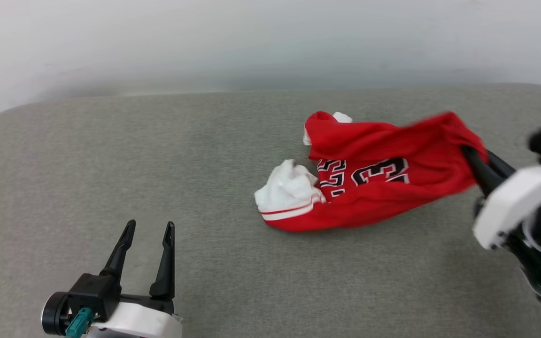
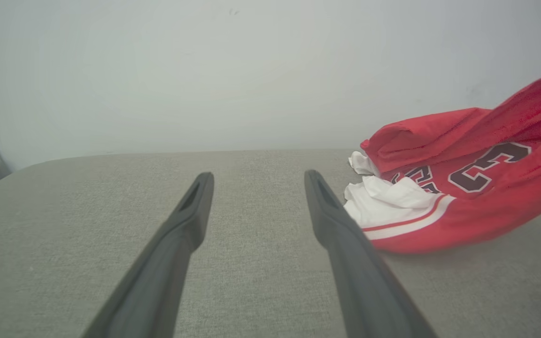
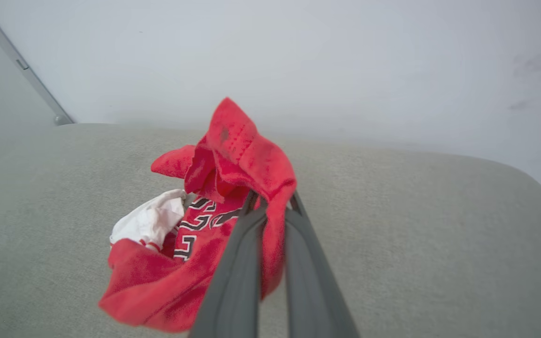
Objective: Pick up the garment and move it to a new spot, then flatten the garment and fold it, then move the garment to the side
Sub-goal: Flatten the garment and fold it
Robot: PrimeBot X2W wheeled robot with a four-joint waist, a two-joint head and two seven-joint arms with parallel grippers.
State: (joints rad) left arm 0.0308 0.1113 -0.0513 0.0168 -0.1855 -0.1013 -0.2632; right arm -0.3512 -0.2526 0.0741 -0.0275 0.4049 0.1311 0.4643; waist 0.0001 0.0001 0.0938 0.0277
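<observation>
The garment [image 1: 369, 188] is a crumpled red jersey with white sleeves and black white-outlined numbers, lying right of centre on the grey cushioned surface [image 1: 111, 155]. Its right end is lifted off the surface, pinched by my right gripper [image 1: 468, 155], which is shut on the red cloth. In the right wrist view the garment [image 3: 233, 188] drapes over and between the closed fingers [image 3: 233, 263]. My left gripper [image 1: 150, 232] stands open at the lower left, well clear of the shirt. In the left wrist view its fingers [image 2: 190, 220] are spread, with the garment [image 2: 463, 188] off to the right.
A pale wall [image 1: 270, 37] runs behind the surface's rounded far edge. A grey bar [image 3: 21, 65] leans at the far left of the right wrist view. Bare cushion lies left of and in front of the shirt.
</observation>
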